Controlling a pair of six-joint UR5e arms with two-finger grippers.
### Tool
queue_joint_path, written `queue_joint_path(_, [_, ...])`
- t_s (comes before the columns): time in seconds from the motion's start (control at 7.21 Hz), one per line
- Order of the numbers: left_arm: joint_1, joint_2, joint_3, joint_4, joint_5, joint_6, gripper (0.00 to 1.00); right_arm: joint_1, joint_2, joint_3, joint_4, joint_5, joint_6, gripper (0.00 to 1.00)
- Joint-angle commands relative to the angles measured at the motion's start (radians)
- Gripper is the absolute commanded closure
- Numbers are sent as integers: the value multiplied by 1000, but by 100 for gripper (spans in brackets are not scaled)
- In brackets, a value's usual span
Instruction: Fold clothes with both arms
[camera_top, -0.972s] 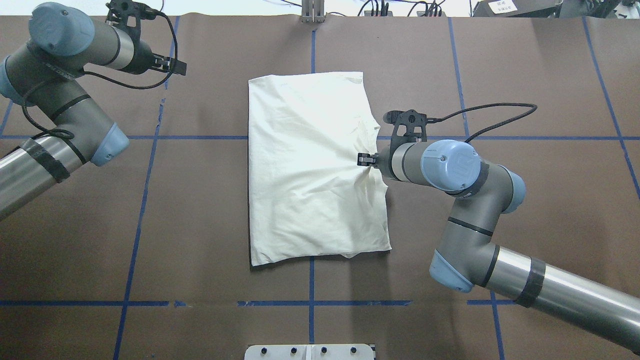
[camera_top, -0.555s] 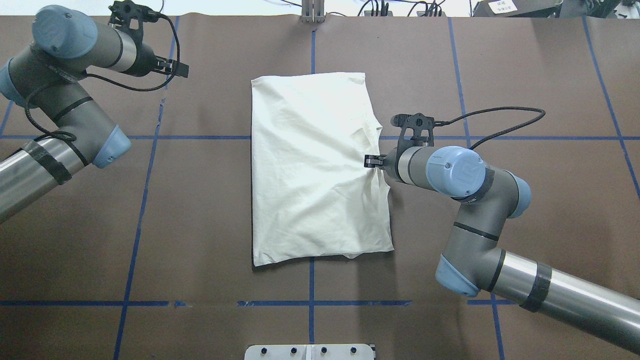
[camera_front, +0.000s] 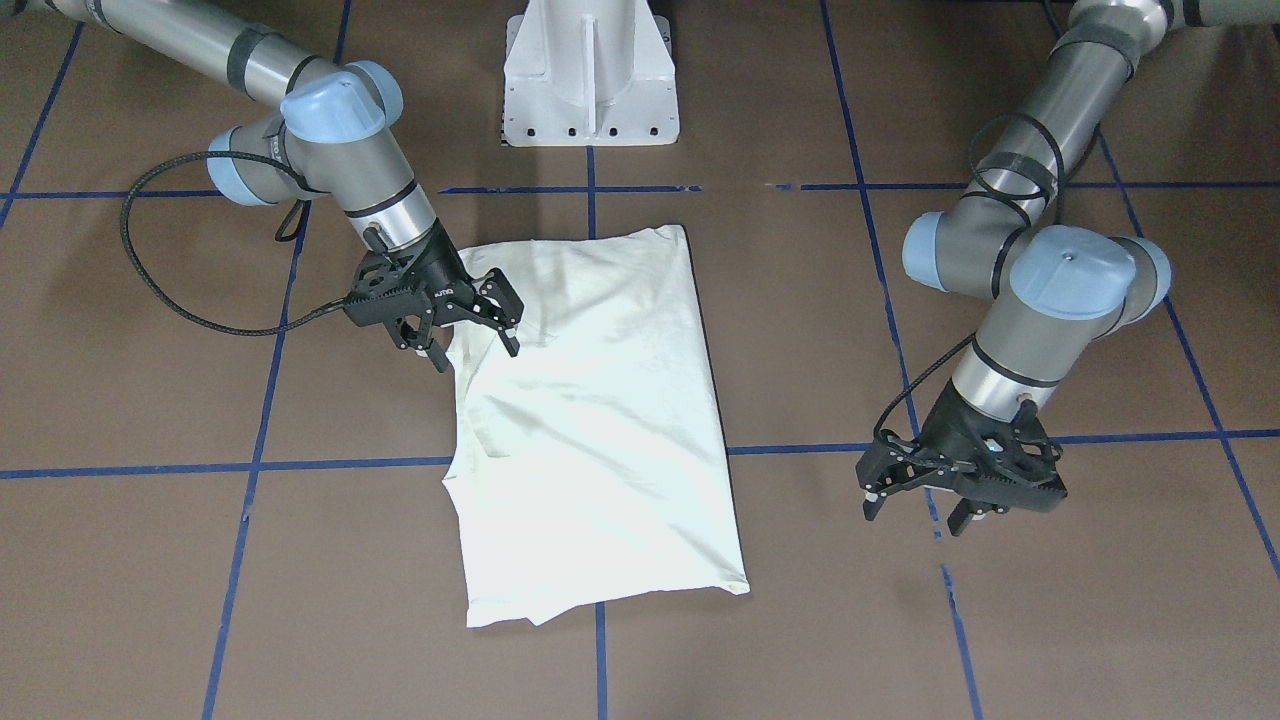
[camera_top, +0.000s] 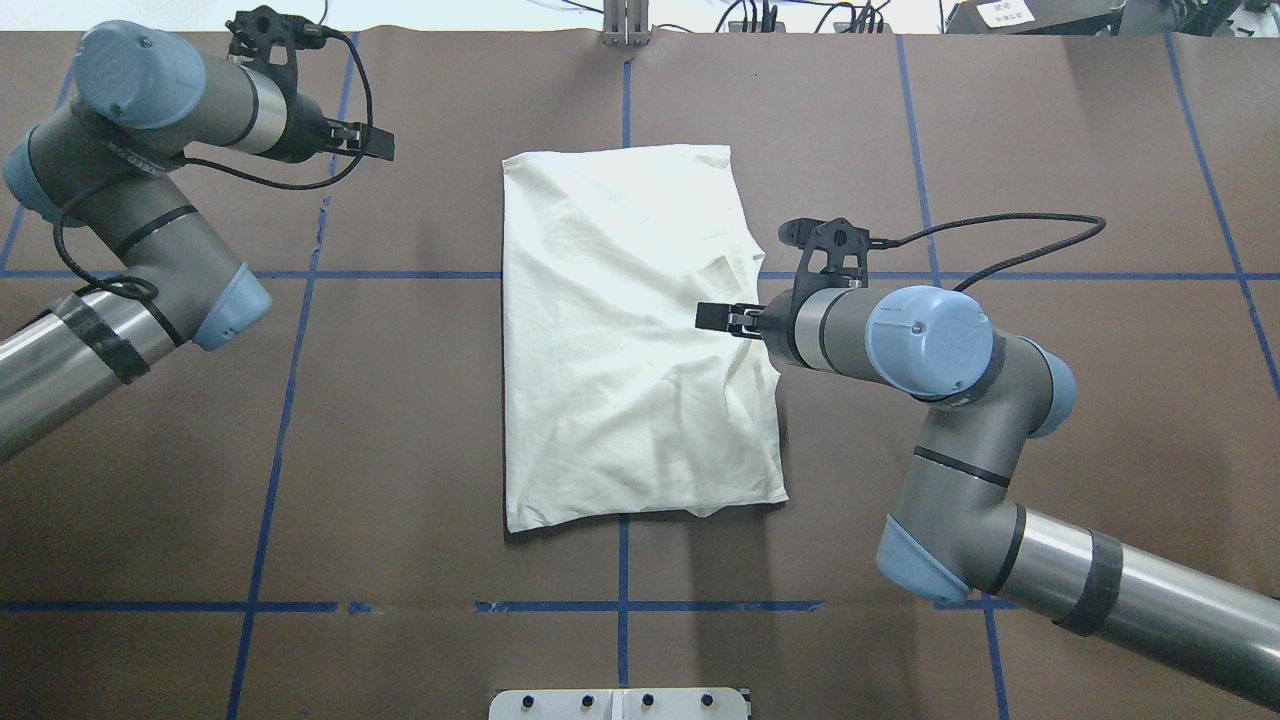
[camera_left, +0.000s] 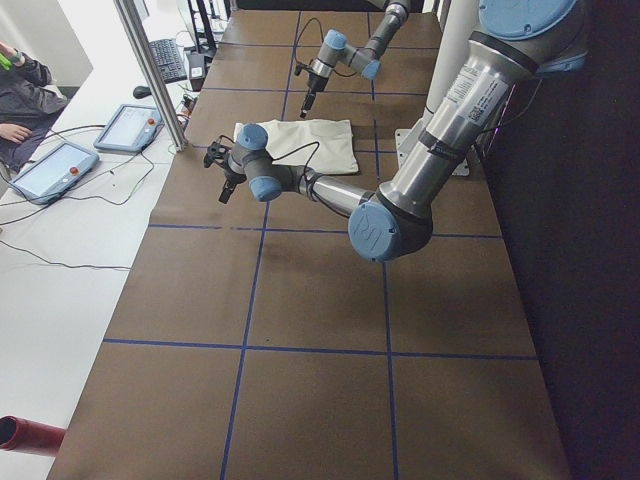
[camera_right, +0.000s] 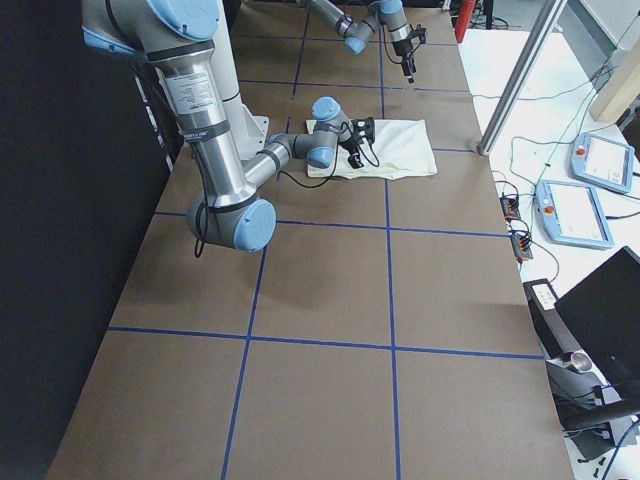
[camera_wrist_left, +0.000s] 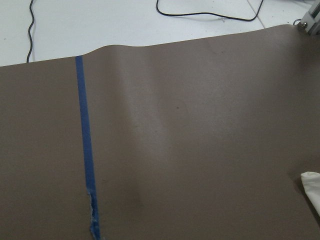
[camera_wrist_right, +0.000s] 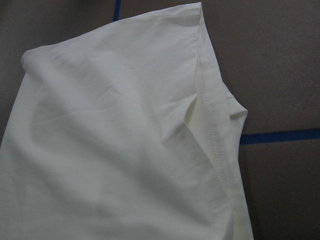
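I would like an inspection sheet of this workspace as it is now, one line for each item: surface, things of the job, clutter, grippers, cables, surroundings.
Surface: brown table cover with blue tape lines, lying flat.
Job's things: cream shirt folded to a rectangle, wrinkled, plain side up; no print shows.
Clutter: nothing seen.
Grippers: right gripper open, over the shirt's edge; left gripper open, over bare table, apart from the shirt.
Cables: black cables loop from both wrists; neither lies on the shirt.
Surroundings: white base on the robot's side; control tablets and a person beyond the far edge.
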Motion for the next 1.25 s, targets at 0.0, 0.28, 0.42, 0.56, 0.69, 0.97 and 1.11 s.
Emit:
queue_joint_path(0.0, [122,86,-186,3,9,-259,0,-12,-122,82,110,-1,196,0])
queue_joint_path(0.28, [318,172,-369,5,136,-511,0,-23,-250,174,151,-7,261,2])
queue_joint_path(0.42, [423,183,-409,6,229,-640,0,-23,-260,188,147,-10,302,2])
queue_joint_path(0.56, [483,198,-431,6,273,-761,13,-25,-261,190,145,-12,305,2])
queue_joint_path(0.69, [528,201,-437,11,303,-852,30,-25,-261,190,145,-12,307,2])
queue_joint_path(0.97, [578,207,-437,17,333,-895,31,-25,-260,188,144,-12,307,1])
queue_joint_path(1.11, [600,209,-436,18,334,-911,31,-25,-260,188,144,-12,307,1])
